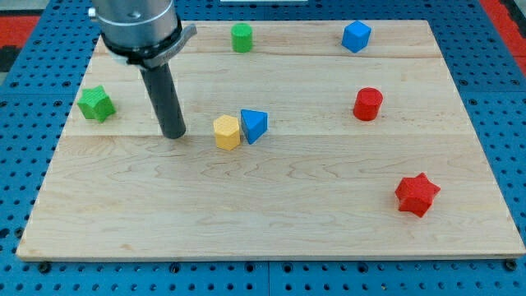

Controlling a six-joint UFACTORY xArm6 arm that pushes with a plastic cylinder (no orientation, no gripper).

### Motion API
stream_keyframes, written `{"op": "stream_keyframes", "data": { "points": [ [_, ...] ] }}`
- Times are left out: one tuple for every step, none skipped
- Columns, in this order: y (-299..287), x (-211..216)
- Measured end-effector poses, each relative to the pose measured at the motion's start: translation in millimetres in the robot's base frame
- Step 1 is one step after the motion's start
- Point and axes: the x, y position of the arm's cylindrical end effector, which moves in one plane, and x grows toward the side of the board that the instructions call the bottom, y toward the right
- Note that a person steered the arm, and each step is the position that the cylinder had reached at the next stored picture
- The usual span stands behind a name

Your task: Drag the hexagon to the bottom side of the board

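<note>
The yellow hexagon (227, 131) lies near the middle of the wooden board (271, 222), touching a blue triangle (254, 125) on its right side. My tip (174, 134) rests on the board to the left of the hexagon, about a block's width away from it and at about the same height in the view. The dark rod rises from the tip toward the view's top left.
A green star (96, 104) sits at the left edge, a green cylinder (242, 38) at the top, a blue cube (357, 36) at the top right, a red cylinder (368, 104) at the right and a red star (417, 195) at the lower right.
</note>
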Motion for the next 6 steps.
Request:
{"op": "stream_keyframes", "data": {
  "points": [
    [31, -15],
    [90, 12],
    [107, 69],
    [137, 64],
    [170, 72],
    [112, 99]
  ]
}}
